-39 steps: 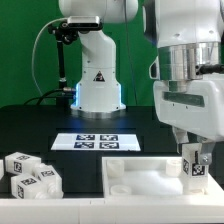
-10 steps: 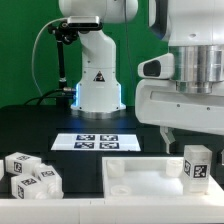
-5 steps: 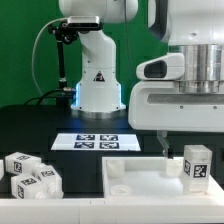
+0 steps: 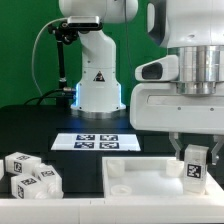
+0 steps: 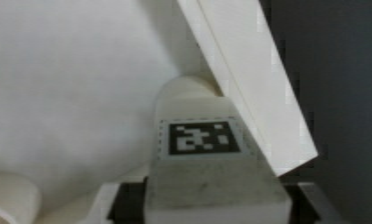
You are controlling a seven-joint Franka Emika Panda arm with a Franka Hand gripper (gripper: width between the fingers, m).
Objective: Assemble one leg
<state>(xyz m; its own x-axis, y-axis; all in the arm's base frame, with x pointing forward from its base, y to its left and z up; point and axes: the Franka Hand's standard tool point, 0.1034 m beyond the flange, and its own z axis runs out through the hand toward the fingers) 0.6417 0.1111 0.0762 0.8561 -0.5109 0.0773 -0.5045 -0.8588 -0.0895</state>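
Note:
The leg point(image 4: 194, 166), a small white block with a tag on its face, stands upright on the near right corner of the large flat white panel point(image 4: 135, 178) in the exterior view. My gripper point(image 4: 194, 154) reaches down over it, one finger on each side, and is closing on the leg. In the wrist view the leg point(image 5: 201, 140) fills the gap between the dark pads point(image 5: 304, 198) of my gripper point(image 5: 213, 200), with its tag facing the camera. The panel point(image 5: 76, 80) lies behind it, its raised edge running diagonally.
Several more tagged white blocks point(image 4: 30, 172) lie in a cluster at the exterior view's left front. The marker board point(image 4: 98, 141) lies flat on the black table behind the panel. The arm's white base point(image 4: 98, 90) stands at the back.
The gripper was on the leg, then stayed over it with fingers apart. Now the fingers are closing in on the leg's sides.

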